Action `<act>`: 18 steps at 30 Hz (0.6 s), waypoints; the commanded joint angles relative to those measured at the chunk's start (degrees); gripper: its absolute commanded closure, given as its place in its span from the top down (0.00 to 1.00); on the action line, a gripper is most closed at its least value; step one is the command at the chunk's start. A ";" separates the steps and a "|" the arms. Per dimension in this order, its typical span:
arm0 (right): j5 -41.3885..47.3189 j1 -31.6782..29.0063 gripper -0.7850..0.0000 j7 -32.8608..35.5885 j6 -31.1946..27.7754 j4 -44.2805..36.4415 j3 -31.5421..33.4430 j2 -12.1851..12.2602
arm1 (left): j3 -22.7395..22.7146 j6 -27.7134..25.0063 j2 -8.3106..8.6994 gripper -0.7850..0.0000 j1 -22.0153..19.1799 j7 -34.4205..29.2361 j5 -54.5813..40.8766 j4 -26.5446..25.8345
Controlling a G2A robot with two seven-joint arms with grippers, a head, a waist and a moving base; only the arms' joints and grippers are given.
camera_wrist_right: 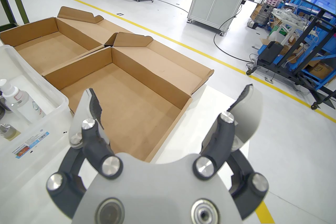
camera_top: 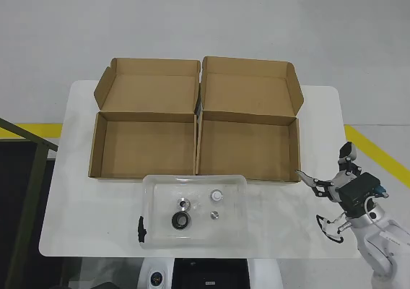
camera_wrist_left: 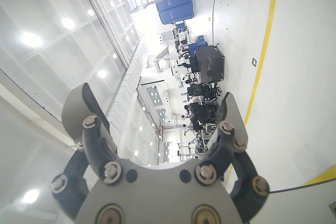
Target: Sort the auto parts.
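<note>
Metal parts (camera_top: 182,203) in the bin (camera_top: 194,178) (small, rigid, probably slippery) should suit a rim pinch; right end effector (camera_wrist_right: 170,93) is spread and empty.

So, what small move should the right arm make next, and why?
Probably move the right gripper over the clear bin, toward the black ring: the gripper is open and empty, the parts lie in the bin, and both cardboard boxes are empty.

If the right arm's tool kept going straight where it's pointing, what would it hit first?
Hard to say: depth is unclear, so whether the open right tool would clip the nearer cardboard box's side wall first or pass clear of the box can't be told.
</note>
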 commanded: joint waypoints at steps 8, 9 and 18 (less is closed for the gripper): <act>0.00 0.00 1.00 0.00 0.00 0.00 0.00 0.00 | 0.00 0.00 0.00 1.00 0.00 0.00 0.00 0.00; 0.00 0.00 1.00 0.00 0.00 0.00 0.00 0.00 | 0.00 0.00 0.00 1.00 0.00 0.00 0.00 0.00; 0.25 0.04 1.00 1.08 -0.72 0.09 -0.50 0.04 | 0.00 0.00 0.00 1.00 0.00 0.00 0.00 0.00</act>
